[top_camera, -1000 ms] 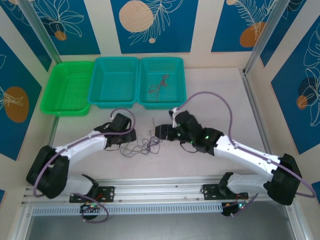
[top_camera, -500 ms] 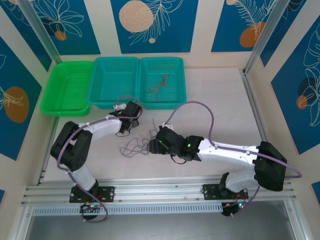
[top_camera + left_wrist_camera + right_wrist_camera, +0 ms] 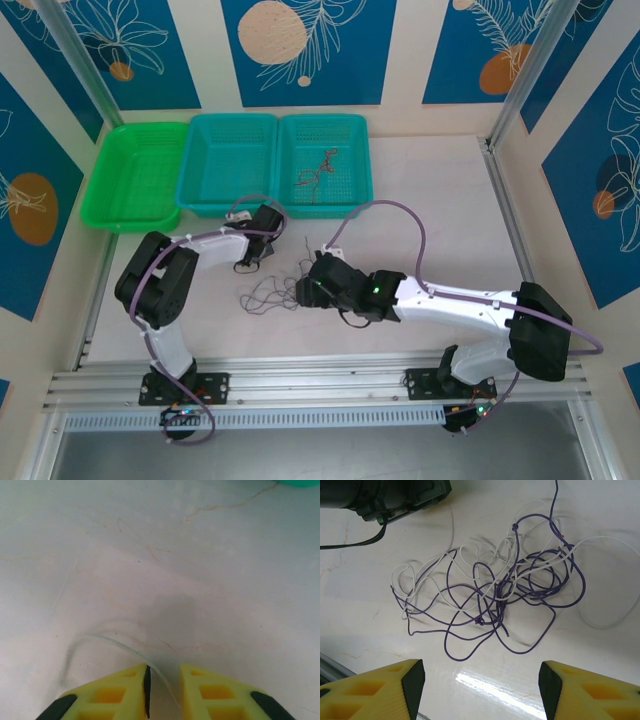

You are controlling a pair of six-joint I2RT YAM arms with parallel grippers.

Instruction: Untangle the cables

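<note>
The cables (image 3: 275, 293) lie tangled on the table centre, a dark purple one (image 3: 470, 642) looped through a whitish one (image 3: 420, 570). My right gripper (image 3: 482, 680) hangs open just above the tangle's near edge (image 3: 305, 290), nothing between its fingers. My left gripper (image 3: 255, 258) points down at the table behind the tangle. Its yellow fingers (image 3: 120, 690) stand a narrow gap apart (image 3: 163, 672). A whitish cable strand (image 3: 115, 642) runs into that gap, touching the left fingertip. A reddish-brown cable (image 3: 318, 172) lies in the right teal basket.
Three baskets line the far edge: green (image 3: 110, 205), teal (image 3: 200, 195), and teal (image 3: 362, 190) holding the reddish-brown cable. Lilac arm cables (image 3: 400, 210) arch over both forearms. The left wrist body (image 3: 395, 495) sits just beyond the tangle. An aluminium rail (image 3: 320, 372) borders the near edge.
The right arm reached left over the tangle, lowering its gripper. The left arm folded back, moving its gripper toward the baskets, and its jaws narrowed around the whitish strand.
</note>
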